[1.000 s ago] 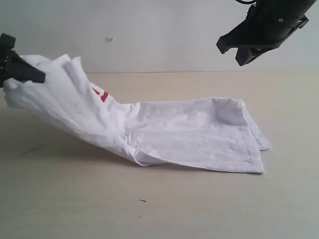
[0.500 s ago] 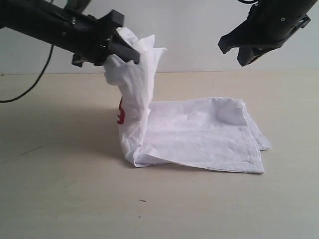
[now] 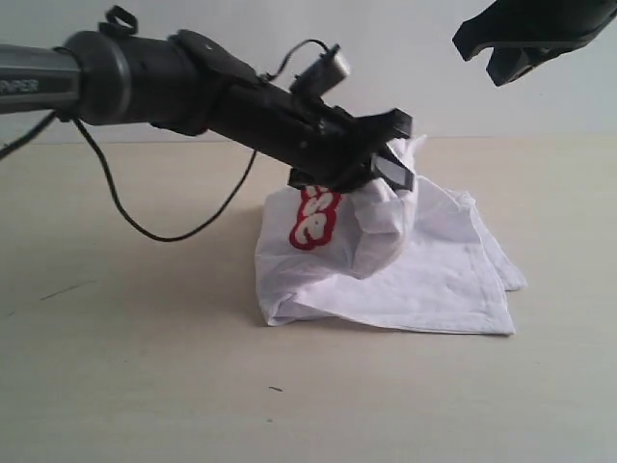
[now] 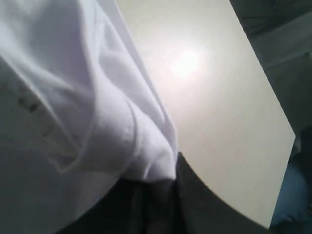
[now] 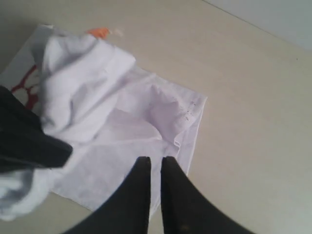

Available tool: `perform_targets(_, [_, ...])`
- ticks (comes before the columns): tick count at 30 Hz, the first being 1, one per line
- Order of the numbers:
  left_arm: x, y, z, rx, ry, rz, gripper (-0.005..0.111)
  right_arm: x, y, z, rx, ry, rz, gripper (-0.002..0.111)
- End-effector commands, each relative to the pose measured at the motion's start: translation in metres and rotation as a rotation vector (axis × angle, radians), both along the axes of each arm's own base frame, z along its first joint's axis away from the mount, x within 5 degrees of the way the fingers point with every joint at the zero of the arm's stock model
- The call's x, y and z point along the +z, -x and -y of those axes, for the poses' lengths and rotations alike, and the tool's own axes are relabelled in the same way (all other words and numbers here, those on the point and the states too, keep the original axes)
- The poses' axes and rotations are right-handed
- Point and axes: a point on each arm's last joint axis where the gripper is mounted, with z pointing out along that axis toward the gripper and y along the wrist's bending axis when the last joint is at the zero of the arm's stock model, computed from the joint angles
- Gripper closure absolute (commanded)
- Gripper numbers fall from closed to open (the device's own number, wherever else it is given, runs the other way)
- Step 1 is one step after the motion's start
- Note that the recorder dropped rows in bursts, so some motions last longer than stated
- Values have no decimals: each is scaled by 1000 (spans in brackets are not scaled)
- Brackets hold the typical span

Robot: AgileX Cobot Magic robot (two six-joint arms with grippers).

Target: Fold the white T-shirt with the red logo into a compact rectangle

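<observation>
exterior view: white t-shirt (image 3: 439, 280) in left claw (image 3: 396, 150)

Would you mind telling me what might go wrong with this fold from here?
The left gripper holds a bunched wad of the white T-shirt, not a flat edge; released here, it may land crumpled.
The flap bearing the red logo hangs slack, so the fold line may come out skewed.
The right gripper hangs high, slightly open and empty, so nothing pins the lower layer, which may drag.

Lab-like test bench: bare beige tabletop (image 3: 145, 386), plain white wall (image 3: 405, 58), cabled robot arm (image 3: 193, 87).
</observation>
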Motion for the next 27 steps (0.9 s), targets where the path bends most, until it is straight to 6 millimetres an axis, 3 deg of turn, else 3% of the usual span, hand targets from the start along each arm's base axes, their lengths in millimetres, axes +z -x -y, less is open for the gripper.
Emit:
perform_targets(1, [-12,15,37,-1,13,18,107,3,3,3,-3,9,3,98])
perform_targets(5, [-34,24,59,47,-19,51,107,2,3,3,-3,11,-6,98])
perform_targets(11, [-59,27,69,49,-28,-4,104,2,4,2,-2,-4,-18,98])
perform_targets(15, [-62,27,73,21,-14,-22,74,1,7,1,15,-9,-46,98])
perform_targets(17, [-61,25,74,22,-6,-15,46,-1,8,1,15,-6,-73,98])
perform_targets(20, [-57,22,78,26,11,-4,18,-4,8,1,15,-1,-101,98])
perform_targets(27, [-51,23,85,-24,41,11,15,-37,-9,-1,15,12,-207,98])
